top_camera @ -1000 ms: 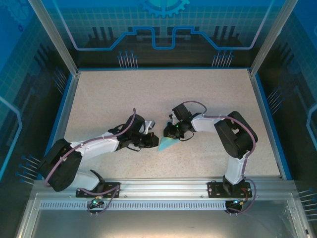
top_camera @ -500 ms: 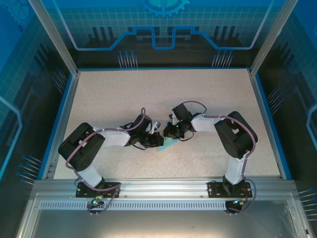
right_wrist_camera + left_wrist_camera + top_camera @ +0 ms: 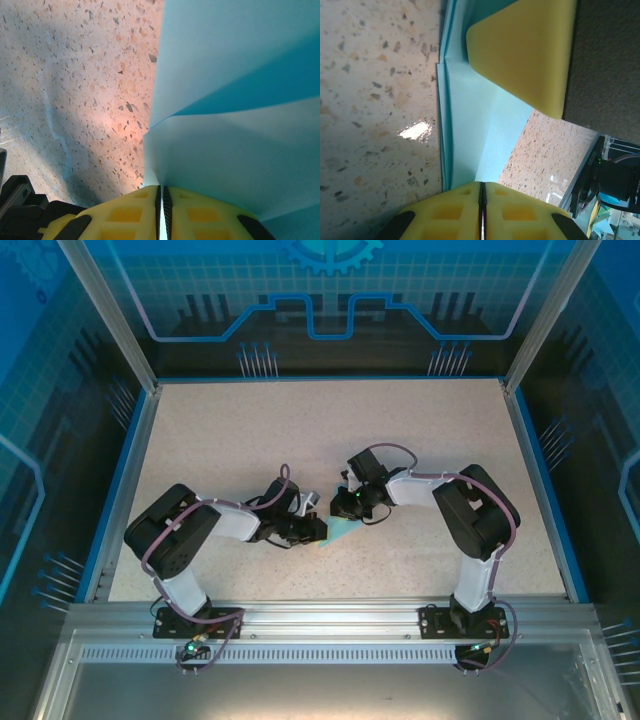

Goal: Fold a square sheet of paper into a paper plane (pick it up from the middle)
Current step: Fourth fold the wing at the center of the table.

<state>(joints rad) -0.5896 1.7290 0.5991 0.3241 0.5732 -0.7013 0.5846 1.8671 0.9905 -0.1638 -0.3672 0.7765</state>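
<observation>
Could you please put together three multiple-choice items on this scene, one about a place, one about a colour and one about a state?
1. Where is the light-blue paper?
A. on the table, between the left claw and the right claw
B. in the table's far left corner
C. at the table's right edge

2. What colour are the claw pads?
A. red
B. yellow
C. white

3. How do the right claw's jaws stand?
A. wide apart
B. half open
C. shut

Answers:
1 A: the top view shows the paper near the table's middle, with a claw at each side of it.
2 B: both wrist views show yellow pads.
3 C: the right wrist view shows the two pads together with just a thin line between them, at the paper's edge.
</observation>
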